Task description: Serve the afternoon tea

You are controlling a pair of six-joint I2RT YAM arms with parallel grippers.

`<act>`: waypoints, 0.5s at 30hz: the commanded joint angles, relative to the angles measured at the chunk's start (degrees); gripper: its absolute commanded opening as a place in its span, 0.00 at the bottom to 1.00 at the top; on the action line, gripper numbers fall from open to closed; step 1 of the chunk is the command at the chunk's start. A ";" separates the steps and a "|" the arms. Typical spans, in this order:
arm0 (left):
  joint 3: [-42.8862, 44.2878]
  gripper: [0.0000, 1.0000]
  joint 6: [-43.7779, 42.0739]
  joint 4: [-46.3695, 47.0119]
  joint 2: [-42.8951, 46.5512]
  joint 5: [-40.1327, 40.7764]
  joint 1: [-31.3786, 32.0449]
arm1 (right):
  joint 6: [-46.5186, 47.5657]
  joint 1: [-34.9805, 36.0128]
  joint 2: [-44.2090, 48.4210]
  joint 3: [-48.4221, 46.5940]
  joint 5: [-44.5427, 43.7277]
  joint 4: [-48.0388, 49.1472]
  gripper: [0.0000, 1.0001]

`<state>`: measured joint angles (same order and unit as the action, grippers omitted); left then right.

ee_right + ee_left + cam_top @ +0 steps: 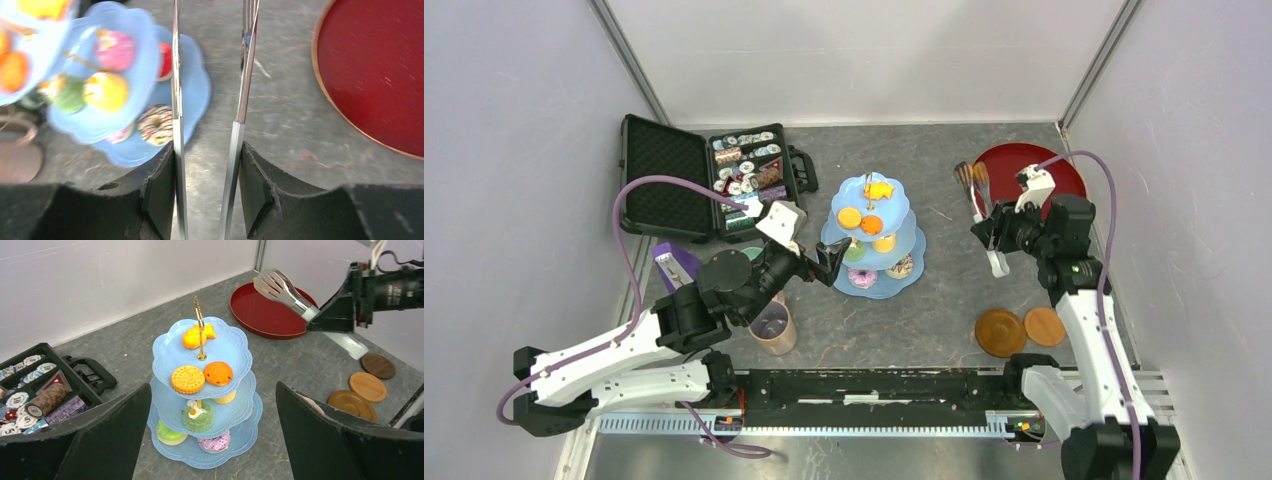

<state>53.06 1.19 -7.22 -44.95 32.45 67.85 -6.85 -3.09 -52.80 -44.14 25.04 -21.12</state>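
From the top camera, the pale-blue three-tier scalloped cake stand (pixel 872 235) sits mid-worktop (pixel 924 300), loaded with small cakes. My left gripper (pixel 827 262) is just beside the stand's 8 o'clock edge, so the stand lies at about 2 o'clock from it. My right gripper (pixel 996 236) is farther off, at the stand's 3 o'clock. It holds silver metal tongs (pixel 980 200) whose long axis runs toward 12 o'clock, with the tips near the round dark-red tray (pixel 1064 170) rather than aimed at the stand. Two brown round coasters (pixel 1001 332) lie at 6 o'clock from that gripper.

In the left wrist view, the fingers are spread wide with nothing between them. The stand is upright dead ahead, with round orange biscuits (pixel 188 379) on its top tier.

In the right wrist view, the fingers are closed partway on the tongs' handle end, and the two blades stand apart, holding nothing. The stand is at 10 o'clock from the blades, and a sprinkled donut (pixel 156 125) on the lowest tier sits just beside the left blade.

I judge the left arm is nearer but has no tool. For the tongs to reach a cake, their tips must swing from 12 round to 9 o'clock.
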 commanded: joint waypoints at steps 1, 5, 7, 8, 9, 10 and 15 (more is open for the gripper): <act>1.35 1.00 3.40 0.98 0.79 -0.68 -0.14 | -0.75 4.61 6.74 -0.42 9.92 -1.16 0.19; 1.52 1.00 3.64 0.90 0.88 -0.88 -0.17 | -1.68 8.99 9.79 -0.20 13.54 -1.13 0.19; 1.52 1.00 3.72 0.81 0.93 -0.89 -0.09 | -1.98 11.48 10.07 -0.82 13.34 -1.33 0.20; 1.60 1.00 3.65 0.76 0.84 -0.89 -0.14 | -2.21 12.65 10.02 -1.05 12.80 -1.26 0.20; 1.61 1.00 3.64 0.72 0.87 -0.81 -0.17 | -2.67 14.05 10.06 -1.27 11.86 -0.78 0.20; 1.61 1.00 3.65 0.72 0.83 -0.73 -0.13 | -3.11 15.41 10.09 -1.36 10.83 -0.08 0.20; 1.61 1.00 3.38 0.64 0.72 -0.32 -0.19 | -3.68 21.94 7.79 -1.74 6.27 0.84 0.22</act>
<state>53.06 2.35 -7.49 -44.60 32.40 67.85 -9.34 14.79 -43.53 -44.14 35.00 -23.20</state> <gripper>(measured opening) 0.997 0.493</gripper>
